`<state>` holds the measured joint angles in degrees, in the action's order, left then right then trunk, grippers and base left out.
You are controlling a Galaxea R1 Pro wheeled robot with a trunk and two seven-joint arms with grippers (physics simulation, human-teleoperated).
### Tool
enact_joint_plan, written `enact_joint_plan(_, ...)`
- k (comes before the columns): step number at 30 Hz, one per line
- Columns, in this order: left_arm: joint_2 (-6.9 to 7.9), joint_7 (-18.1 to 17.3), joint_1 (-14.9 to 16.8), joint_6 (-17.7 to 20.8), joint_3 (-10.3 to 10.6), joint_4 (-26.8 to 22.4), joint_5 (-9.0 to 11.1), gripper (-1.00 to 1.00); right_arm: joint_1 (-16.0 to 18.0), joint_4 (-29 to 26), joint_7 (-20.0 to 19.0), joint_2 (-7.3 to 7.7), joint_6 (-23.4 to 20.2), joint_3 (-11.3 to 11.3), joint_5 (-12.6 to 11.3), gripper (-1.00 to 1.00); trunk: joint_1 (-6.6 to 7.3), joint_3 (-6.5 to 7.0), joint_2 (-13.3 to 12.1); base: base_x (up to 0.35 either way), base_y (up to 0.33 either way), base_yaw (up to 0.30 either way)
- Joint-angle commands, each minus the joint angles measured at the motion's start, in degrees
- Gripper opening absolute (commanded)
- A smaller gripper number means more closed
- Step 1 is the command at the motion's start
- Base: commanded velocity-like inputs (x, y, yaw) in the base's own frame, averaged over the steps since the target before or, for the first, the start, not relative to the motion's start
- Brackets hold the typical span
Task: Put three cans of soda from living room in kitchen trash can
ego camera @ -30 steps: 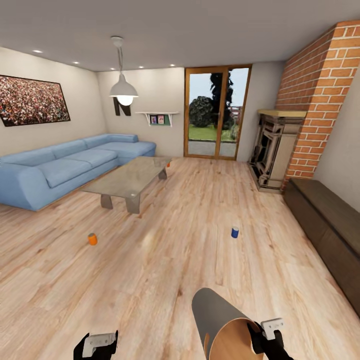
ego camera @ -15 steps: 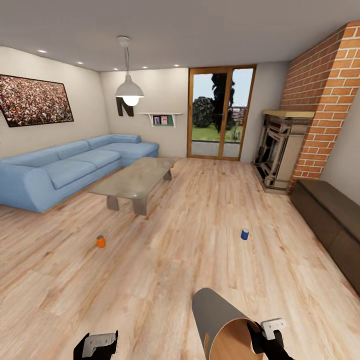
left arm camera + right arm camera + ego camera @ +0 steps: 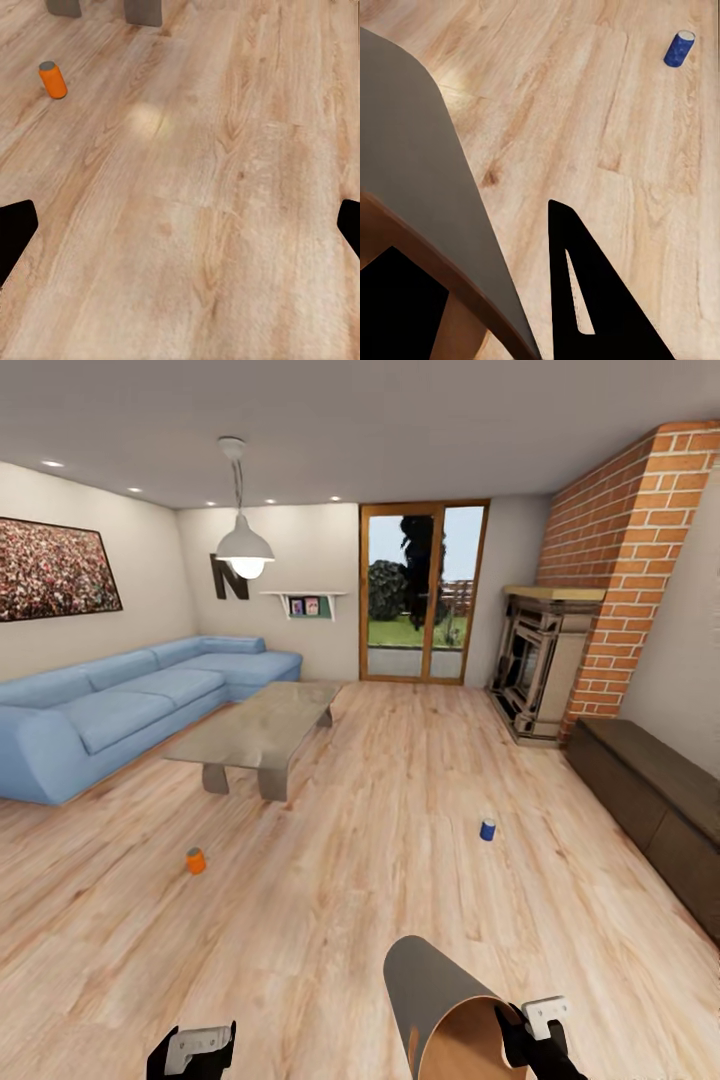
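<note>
Ahead lay the living room, its pale wood floor [image 3: 380,880] open between the robot and two of the soda cans. The orange can [image 3: 196,860] stood upright on the boards toward the left, a little in front of the glossy low table [image 3: 262,725], whose grey legs showed beyond the can in the left wrist view. The dark blue can [image 3: 488,829] stood upright to the right, well apart from the orange one, with the long dark bench [image 3: 655,790] farther right along the wall.

The blue sofa [image 3: 110,710] ran behind the table, the brick fireplace [image 3: 600,580] rose at the right, and the glass doors [image 3: 420,595] stood at the far end.

The right gripper [image 3: 527,1032] was clamped on the rim of the trash can [image 3: 440,1000] — the bin tilted, its orange-brown inside turned toward the robot. The left gripper [image 3: 194,1050] hung low and carried nothing, its dark fingertips [image 3: 15,232] spread wide over bare floor.
</note>
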<state>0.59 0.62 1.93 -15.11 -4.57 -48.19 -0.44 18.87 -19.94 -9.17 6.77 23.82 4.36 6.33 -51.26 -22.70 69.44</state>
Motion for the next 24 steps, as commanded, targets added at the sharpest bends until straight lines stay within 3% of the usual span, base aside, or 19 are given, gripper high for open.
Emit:
enact_joint_plan(1,-0.01,0.0,0.0,0.0,0.0,0.0,0.0,1.0,0.0,-0.1,-0.3,-0.01,0.0,0.2,-0.2,-1.0,0.0,0.08,0.0,0.074,0.314,-0.177)
enact_joint_plan(24,-0.04,0.0,0.0,0.0,0.0,0.2,0.0,1.0,0.0,0.0,-0.4,-0.07,-0.1,0.1,-0.2,-1.0,0.0,1.66,0.0,0.074,0.314,-0.179)
